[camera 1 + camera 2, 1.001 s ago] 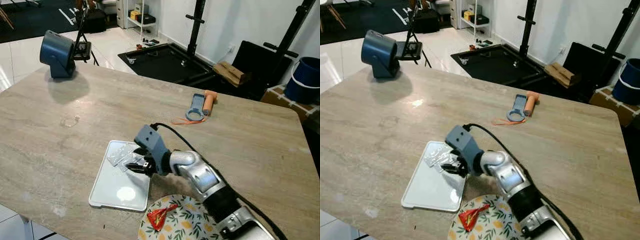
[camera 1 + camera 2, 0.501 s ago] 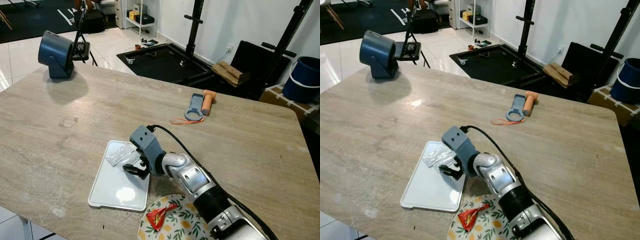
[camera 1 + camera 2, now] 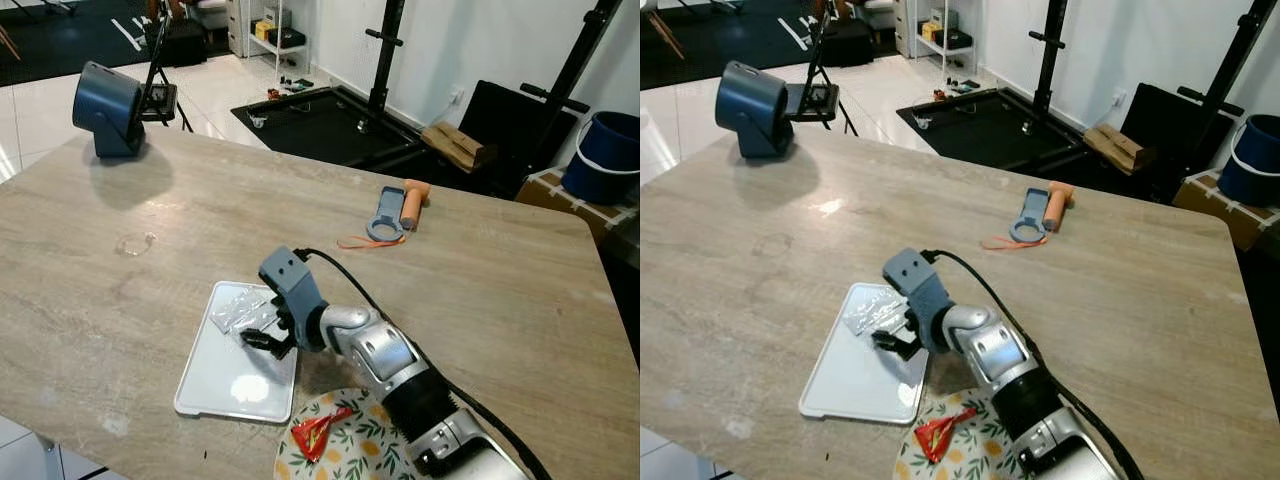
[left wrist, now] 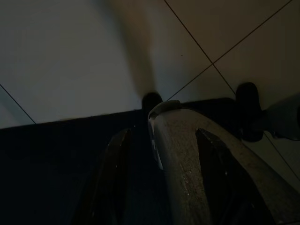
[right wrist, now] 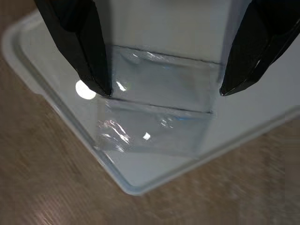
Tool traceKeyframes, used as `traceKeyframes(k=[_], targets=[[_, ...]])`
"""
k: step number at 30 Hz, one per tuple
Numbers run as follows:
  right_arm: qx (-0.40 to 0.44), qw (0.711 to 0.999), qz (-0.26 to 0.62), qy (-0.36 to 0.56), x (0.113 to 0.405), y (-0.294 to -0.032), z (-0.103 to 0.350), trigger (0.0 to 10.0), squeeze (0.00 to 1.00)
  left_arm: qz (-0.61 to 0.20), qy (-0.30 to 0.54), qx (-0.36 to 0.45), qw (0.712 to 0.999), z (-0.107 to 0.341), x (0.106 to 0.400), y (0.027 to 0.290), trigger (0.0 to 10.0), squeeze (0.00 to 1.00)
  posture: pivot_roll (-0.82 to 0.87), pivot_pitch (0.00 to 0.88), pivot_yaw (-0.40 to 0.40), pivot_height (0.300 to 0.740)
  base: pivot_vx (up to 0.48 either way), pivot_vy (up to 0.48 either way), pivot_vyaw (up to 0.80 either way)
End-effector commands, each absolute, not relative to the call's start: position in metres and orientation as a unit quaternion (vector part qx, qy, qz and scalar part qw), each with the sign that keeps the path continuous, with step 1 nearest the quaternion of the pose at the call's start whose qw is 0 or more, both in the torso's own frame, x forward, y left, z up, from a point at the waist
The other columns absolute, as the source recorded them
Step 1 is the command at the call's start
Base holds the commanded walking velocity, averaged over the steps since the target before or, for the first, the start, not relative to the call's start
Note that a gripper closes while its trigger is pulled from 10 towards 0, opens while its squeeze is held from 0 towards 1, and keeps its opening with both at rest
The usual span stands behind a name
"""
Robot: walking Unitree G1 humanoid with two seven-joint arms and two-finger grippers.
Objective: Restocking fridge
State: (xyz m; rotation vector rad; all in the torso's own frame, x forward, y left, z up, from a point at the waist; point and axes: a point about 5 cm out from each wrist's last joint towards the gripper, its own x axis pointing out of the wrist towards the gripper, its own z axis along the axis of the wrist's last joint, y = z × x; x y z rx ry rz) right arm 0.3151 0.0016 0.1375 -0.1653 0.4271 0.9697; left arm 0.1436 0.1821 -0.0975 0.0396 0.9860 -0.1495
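Fingers (image 5: 79,51) of the right gripper (image 5: 161,91), which a second ago were already open, still stand wide and empty above the clear wrapper (image 5: 157,117) lying on the white tray (image 3: 225,385), suggesting a coming grasp.

A clear, crinkled plastic bag (image 5: 154,122) lies on a glossy white tray (image 3: 220,385) atop matt wood-grain table (image 3: 500,290).

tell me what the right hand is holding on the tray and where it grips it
Nothing is held. The right hand is open, its fingers straddling the crumpled clear plastic wrapper lying on the white rectangular tray.
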Motion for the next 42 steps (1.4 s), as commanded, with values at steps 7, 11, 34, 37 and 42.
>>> traceKeyframes(k=[7,11,34,37,42], targets=[[-0.080,0.853,0.462,0.229,0.310,0.003,0.131,10.0,0.00,-0.090,0.520,0.005,0.849,-0.109,0.117,0.171,10.0,0.00,-0.04,0.092,-0.043,0.740,0.000,0.000,0.00],[-0.084,0.857,0.454,0.229,0.311,0.002,0.131,10.0,0.00,-0.091,0.520,0.005,0.849,-0.109,0.117,0.170,10.0,0.00,-0.04,0.092,-0.043,0.740,0.000,0.000,0.00],[-0.149,0.865,0.423,0.227,0.309,0.001,0.125,4.7,0.00,-0.090,0.520,0.003,0.849,-0.109,0.116,0.169,10.0,0.00,-0.05,0.099,-0.044,0.740,0.000,0.000,0.00],[-0.155,0.864,0.423,0.226,0.309,0.001,0.124,0.0,0.00,-0.090,0.520,0.003,0.849,-0.109,0.117,0.169,10.0,0.00,-0.05,0.099,-0.045,0.740,0.000,0.000,0.00],[-0.167,0.862,0.423,0.223,0.308,0.000,0.123,0.0,0.00,-0.090,0.521,0.003,0.849,-0.109,0.116,0.169,10.0,0.00,-0.05,0.099,-0.045,0.740,0.000,0.000,0.00]])
